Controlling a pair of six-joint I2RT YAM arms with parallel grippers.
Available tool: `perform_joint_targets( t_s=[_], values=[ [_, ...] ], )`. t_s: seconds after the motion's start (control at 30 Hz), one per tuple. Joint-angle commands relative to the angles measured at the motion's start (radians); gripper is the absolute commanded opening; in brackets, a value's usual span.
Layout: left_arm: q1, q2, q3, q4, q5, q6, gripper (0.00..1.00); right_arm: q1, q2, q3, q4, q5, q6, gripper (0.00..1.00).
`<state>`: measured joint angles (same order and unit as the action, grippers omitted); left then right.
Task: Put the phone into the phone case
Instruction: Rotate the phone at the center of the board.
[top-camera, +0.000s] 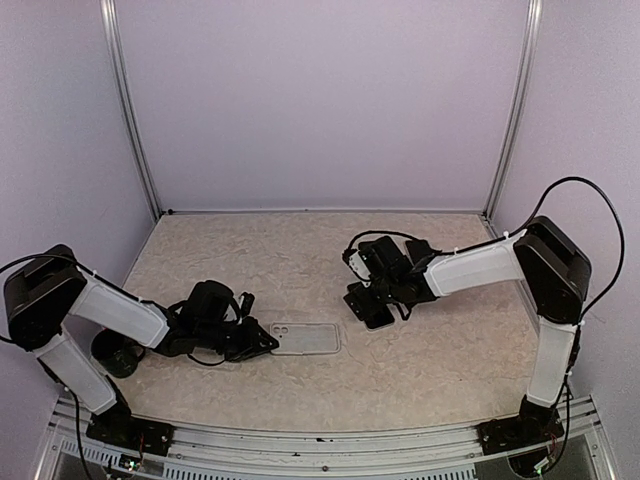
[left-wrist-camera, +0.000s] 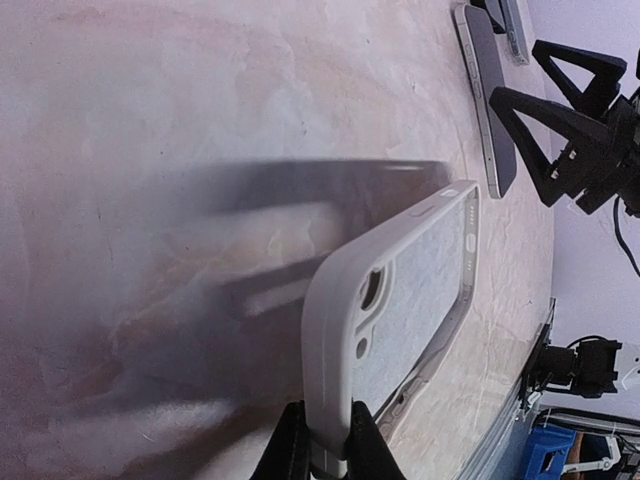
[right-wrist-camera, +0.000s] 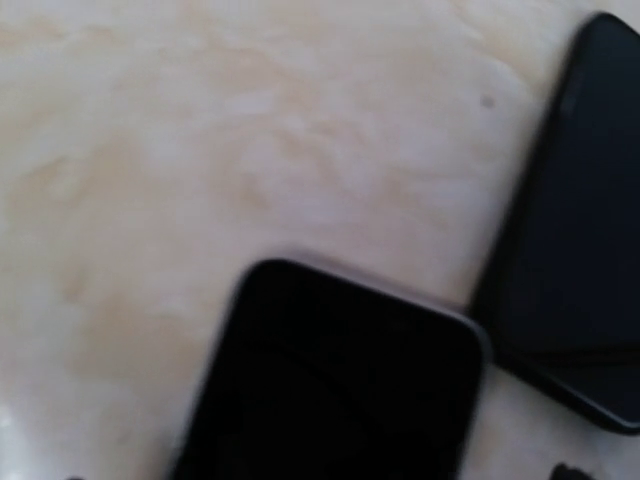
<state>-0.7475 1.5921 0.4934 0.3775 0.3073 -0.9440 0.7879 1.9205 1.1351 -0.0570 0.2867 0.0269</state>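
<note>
A pale translucent phone case (top-camera: 308, 338) lies flat on the table with its open side up, and my left gripper (top-camera: 262, 343) is shut on its left end. In the left wrist view the black fingers (left-wrist-camera: 290, 450) pinch the case's camera-cutout end (left-wrist-camera: 400, 290). The dark phone (top-camera: 367, 310) lies to the right of the case, apart from it. My right gripper (top-camera: 378, 298) hovers just over the phone. Seen from the left wrist, its two triangular fingers (left-wrist-camera: 560, 140) stand spread. The phone's black face (right-wrist-camera: 340, 380) fills the lower right wrist view.
A second dark flat slab (right-wrist-camera: 580, 250) lies right beside the phone. A black round object (top-camera: 112, 352) sits by the left arm near the left wall. Purple walls close in the table on three sides.
</note>
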Motion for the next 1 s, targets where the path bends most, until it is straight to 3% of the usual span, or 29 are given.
perform_joint_targets(
  t_s=[0.0, 0.5, 0.7, 0.97],
  values=[
    [-0.003, 0.010, -0.010, 0.047, 0.013, 0.000, 0.13, -0.034, 0.002, -0.016, 0.054, 0.005, 0.051, 1.00],
    [0.009, 0.070, -0.016, 0.145, 0.055, -0.022, 0.19, -0.054, 0.060, 0.024, 0.041, -0.065, 0.092, 0.99],
    [0.022, 0.075, -0.040, 0.202, 0.079, -0.037, 0.28, -0.060, 0.092, 0.046, 0.021, -0.067, 0.107, 0.99],
    [0.034, 0.080, -0.062, 0.248, 0.085, -0.052, 0.35, -0.062, 0.103, 0.051, 0.001, -0.081, 0.110, 0.88]
  ],
)
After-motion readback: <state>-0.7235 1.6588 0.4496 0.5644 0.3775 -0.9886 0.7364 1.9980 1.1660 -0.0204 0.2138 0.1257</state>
